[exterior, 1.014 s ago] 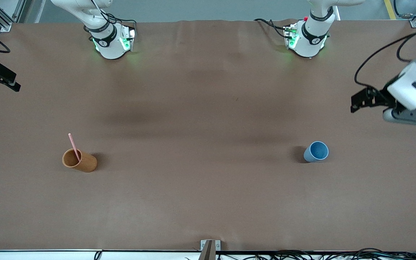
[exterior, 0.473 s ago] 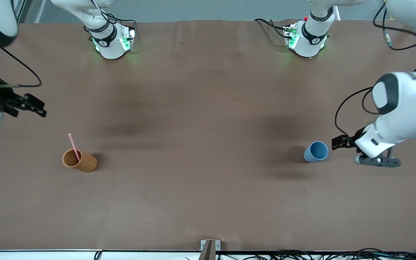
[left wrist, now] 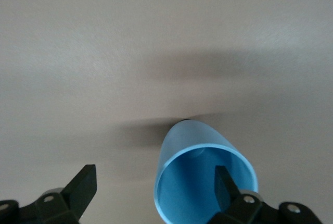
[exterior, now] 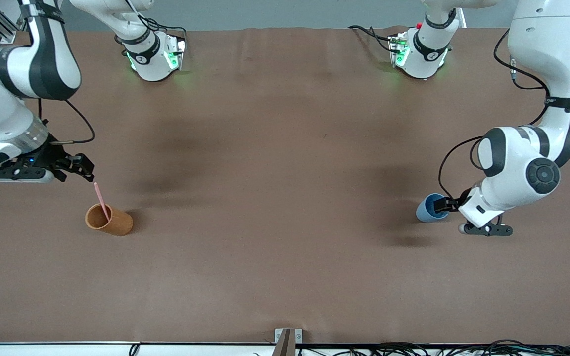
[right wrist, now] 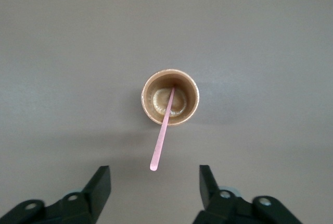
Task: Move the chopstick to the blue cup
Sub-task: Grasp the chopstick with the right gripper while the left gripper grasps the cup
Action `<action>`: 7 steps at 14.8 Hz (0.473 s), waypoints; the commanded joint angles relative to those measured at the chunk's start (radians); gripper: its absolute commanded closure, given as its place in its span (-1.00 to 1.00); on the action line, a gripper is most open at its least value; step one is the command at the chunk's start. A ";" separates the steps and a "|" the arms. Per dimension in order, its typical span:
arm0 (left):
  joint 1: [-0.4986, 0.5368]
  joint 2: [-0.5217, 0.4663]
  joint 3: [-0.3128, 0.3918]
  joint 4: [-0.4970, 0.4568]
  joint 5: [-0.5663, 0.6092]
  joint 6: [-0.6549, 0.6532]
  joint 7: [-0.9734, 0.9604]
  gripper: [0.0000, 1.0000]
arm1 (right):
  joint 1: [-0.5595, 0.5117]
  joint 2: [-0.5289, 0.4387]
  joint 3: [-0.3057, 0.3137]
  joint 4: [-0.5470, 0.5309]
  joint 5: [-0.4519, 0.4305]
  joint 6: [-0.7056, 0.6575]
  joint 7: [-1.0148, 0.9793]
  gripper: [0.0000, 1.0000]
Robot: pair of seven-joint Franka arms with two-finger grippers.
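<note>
Here the chopstick [exterior: 101,201], a thin, straight pink stick, stands in the orange-brown cup [exterior: 109,220] toward the right arm's end of the table; its lower end rests inside the cup and its long axis leans, the free top end pointing toward about eleven o'clock in the front view. In the right wrist view the chopstick [right wrist: 163,129] runs from the cup's [right wrist: 170,97] bottom out over the rim. The right gripper [exterior: 85,172] hangs just above the stick's top end, its fingers [right wrist: 100,186] spread with a clear gap and nothing between them. Well apart, toward the left arm's end of the table, stands the blue cup [exterior: 428,208], light blue outside, darker blue within, upright and slightly tapered. The left gripper [exterior: 446,202] is at the cup's rim, at about three o'clock from the cup; its jaws stand wide, one finger [left wrist: 225,185] showing over the blue cup's [left wrist: 195,153] mouth and the other finger [left wrist: 83,186] outside the wall, not closed on it
</note>
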 commanded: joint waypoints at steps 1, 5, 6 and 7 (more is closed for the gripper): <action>-0.007 0.008 0.002 -0.033 -0.011 0.035 -0.018 -0.52 | 0.013 -0.009 -0.001 -0.079 0.015 0.083 -0.006 -0.33; -0.010 0.013 0.000 -0.028 -0.008 0.044 -0.018 0.89 | 0.007 0.038 -0.001 -0.088 0.015 0.131 -0.006 -0.04; -0.014 0.013 0.000 -0.025 -0.006 0.044 -0.019 0.99 | 0.006 0.043 -0.001 -0.090 0.015 0.132 -0.006 -0.03; -0.017 0.013 0.000 -0.022 -0.003 0.044 -0.018 0.99 | 0.006 0.045 -0.001 -0.090 0.015 0.134 -0.006 -0.03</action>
